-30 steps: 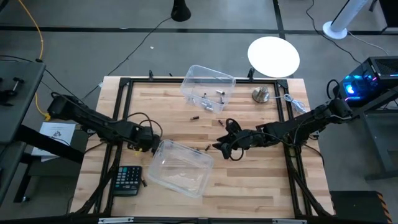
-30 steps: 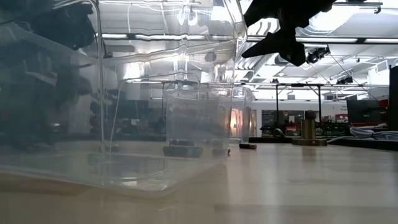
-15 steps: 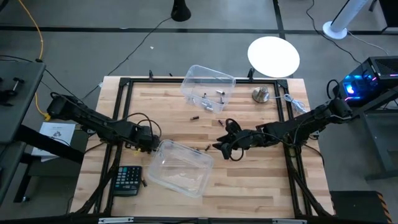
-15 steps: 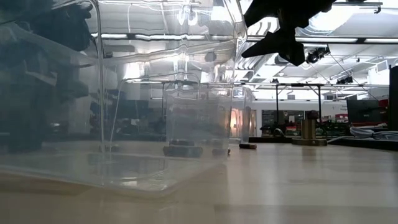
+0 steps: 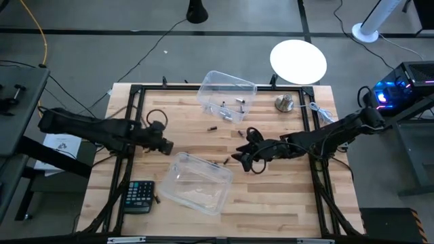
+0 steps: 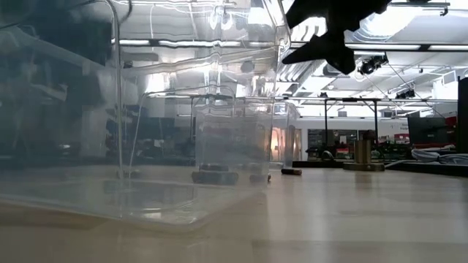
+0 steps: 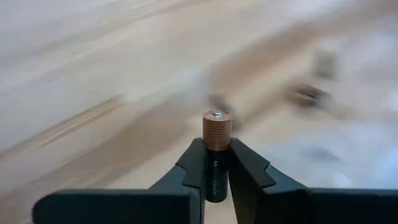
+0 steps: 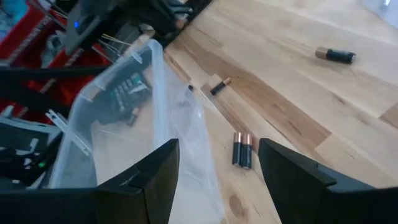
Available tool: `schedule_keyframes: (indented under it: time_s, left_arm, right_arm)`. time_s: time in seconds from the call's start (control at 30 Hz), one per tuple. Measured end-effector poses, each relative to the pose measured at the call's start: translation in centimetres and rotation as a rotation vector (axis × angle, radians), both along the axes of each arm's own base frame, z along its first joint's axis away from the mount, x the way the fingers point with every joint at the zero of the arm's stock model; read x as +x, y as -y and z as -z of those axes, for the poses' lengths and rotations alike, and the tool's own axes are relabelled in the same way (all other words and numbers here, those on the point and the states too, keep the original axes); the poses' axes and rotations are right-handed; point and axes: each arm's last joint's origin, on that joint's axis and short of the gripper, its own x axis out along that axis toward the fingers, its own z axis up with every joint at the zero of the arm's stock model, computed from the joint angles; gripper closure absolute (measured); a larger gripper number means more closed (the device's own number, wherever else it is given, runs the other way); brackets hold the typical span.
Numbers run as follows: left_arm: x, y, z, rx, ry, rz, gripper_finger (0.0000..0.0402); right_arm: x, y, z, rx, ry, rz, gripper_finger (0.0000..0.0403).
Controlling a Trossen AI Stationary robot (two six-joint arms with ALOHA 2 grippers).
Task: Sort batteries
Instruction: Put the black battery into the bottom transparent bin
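- With our left gripper [image 7: 217, 163] clamped on a copper-topped battery [image 7: 216, 138], we carry it for sorting.
- Our right gripper [image 8: 217, 163] hangs wide over two paired batteries [image 8: 242, 149], ready to descend.

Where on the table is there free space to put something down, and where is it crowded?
Bare wood lies in the corner below the right gripper, right of the near clear bin, and between the left gripper and the far clear bin. It is crowded around the loose batteries at the near bin's rim and beside the calculator.
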Motion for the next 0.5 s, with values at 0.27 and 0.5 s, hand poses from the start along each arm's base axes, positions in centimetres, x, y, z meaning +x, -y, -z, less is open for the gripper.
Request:
schedule_keyframes:
  time_s: [0.27, 0.5]
  left_arm:
    - [-0.1, 3.3, -7.8, 0.115, 0.275, 0.435, 0.0370]
    - [2.2, 8.0, -5.6, 0.098, 0.120, 0.717, 0.0370]
  right_arm:
    - [-1.1, 0.4, -1.9, -0.039, 0.072, 0.014, 0.0188]
    - [-1.5, 0.5, -2.6, -0.046, 0.097, 0.011, 0.0188]
